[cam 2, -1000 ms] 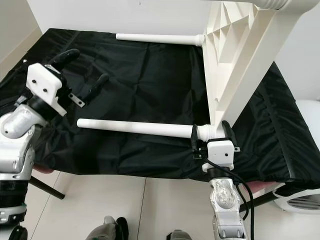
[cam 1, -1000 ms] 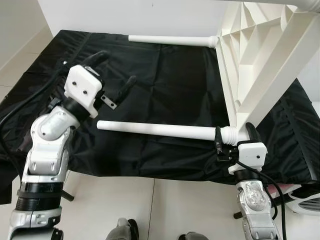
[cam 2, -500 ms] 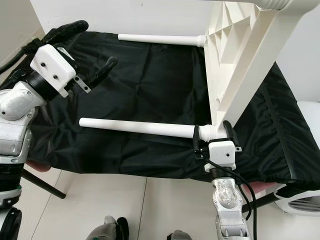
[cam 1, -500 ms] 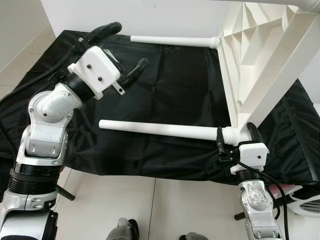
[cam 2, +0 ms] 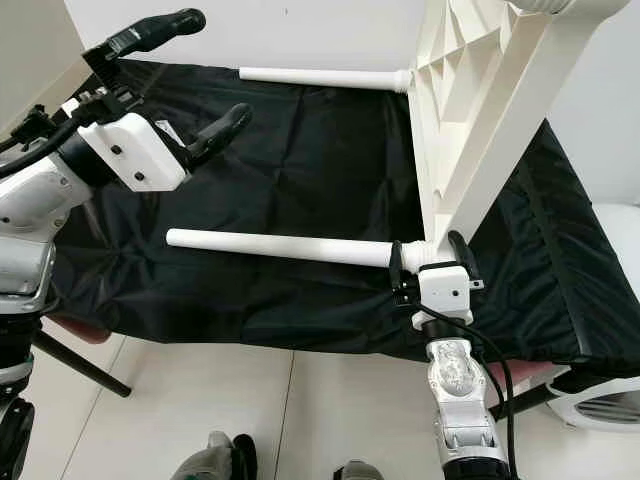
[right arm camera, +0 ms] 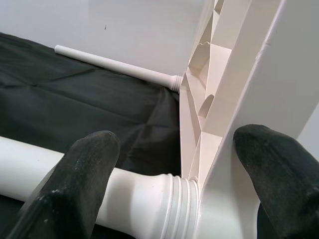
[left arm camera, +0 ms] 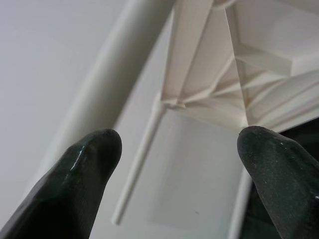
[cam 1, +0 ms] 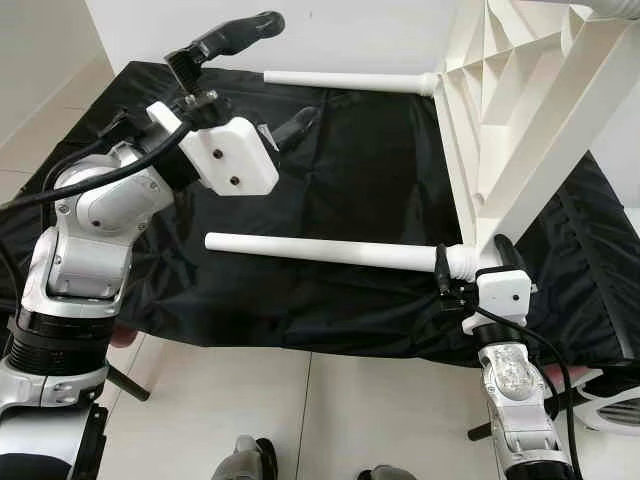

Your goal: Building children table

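A white plastic table top [cam 1: 500, 130] stands on its edge on a black cloth [cam 1: 360, 170], ribbed underside facing left. Two white legs stick out of it to the left: a near leg [cam 1: 320, 250] and a far leg [cam 1: 345, 80]. My right gripper [cam 1: 472, 262] is open, its fingers straddling the threaded base of the near leg [right arm camera: 149, 191] where it meets the top. My left gripper [cam 1: 290, 65] is raised above the cloth, open and holding nothing, level with the far leg. Its fingers [left arm camera: 84, 169] point toward the table top's ribs [left arm camera: 214, 94].
The cloth-covered surface ends in a front edge just behind my right wrist. A white wall stands behind it. A white appliance [cam 1: 610, 405] sits on the tiled floor at the lower right. A dark support strut [cam 1: 125, 382] shows under the cloth at the left.
My left arm has lifted and swung up and to the right, toward the far leg, with its gripper still open. My right gripper stays at the near leg's base.
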Controlling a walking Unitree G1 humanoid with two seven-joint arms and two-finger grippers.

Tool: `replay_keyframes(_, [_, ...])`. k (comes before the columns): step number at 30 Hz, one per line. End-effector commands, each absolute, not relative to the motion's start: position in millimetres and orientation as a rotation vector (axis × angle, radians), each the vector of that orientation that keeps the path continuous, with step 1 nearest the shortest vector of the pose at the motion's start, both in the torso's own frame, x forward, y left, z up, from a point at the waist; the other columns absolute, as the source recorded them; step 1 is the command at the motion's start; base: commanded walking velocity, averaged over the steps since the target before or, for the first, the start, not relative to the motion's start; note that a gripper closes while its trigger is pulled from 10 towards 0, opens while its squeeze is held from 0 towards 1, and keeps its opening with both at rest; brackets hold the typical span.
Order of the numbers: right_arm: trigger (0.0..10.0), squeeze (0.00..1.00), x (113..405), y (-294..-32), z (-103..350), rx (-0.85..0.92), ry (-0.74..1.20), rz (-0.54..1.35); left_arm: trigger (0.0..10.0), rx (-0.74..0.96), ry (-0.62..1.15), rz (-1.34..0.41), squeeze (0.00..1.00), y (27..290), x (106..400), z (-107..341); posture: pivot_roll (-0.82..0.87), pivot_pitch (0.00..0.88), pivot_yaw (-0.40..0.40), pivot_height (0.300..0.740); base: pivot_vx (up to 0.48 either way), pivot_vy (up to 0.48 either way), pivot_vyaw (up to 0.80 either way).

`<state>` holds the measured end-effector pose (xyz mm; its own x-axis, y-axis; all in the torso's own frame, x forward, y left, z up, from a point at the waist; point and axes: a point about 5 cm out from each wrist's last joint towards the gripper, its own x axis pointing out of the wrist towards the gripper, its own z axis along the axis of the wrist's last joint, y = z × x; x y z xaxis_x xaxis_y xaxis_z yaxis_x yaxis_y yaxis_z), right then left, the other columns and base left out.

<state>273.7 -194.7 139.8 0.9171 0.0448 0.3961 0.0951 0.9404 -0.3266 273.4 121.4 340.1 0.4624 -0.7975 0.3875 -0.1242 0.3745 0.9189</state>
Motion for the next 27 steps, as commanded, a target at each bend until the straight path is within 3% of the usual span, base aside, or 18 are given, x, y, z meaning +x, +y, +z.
replay_keyframes(1, [10.0, 0.0, 280.9, -198.3, 147.6, -0.359, -0.443, -0.022, 10.0, 1.097, -1.185, -0.397, 0.0, 124.9, 263.5, 359.5, 0.01, 0.067, -0.031, 0.74, 0.0, 0.0, 0.0])
replay_keyframes(14, [10.0, 0.0, 275.9, -196.9, 142.2, -0.345, -0.449, -0.022, 10.0, 1.152, -1.283, -0.385, 0.0, 124.6, 259.1, 374.1, 0.0, 0.067, -0.028, 0.74, 0.0, 0.0, 0.0])
replay_keyframes(23, [10.0, 0.0, 232.0, -193.1, 130.5, -0.306, -0.438, -0.071, 10.0, 1.144, -1.33, -0.448, 0.0, 115.5, 269.6, 383.1, -0.04, 0.081, 0.027, 0.74, 0.0, 0.0, 0.0])
replay_keyframes(27, [10.0, 0.0, 229.3, -192.0, 132.4, -0.294, -0.449, -0.083, 10.0, 1.151, -1.346, -0.469, 0.0, 110.1, 273.9, 385.5, -0.06, 0.085, 0.043, 0.74, 0.0, 0.0, 0.0])
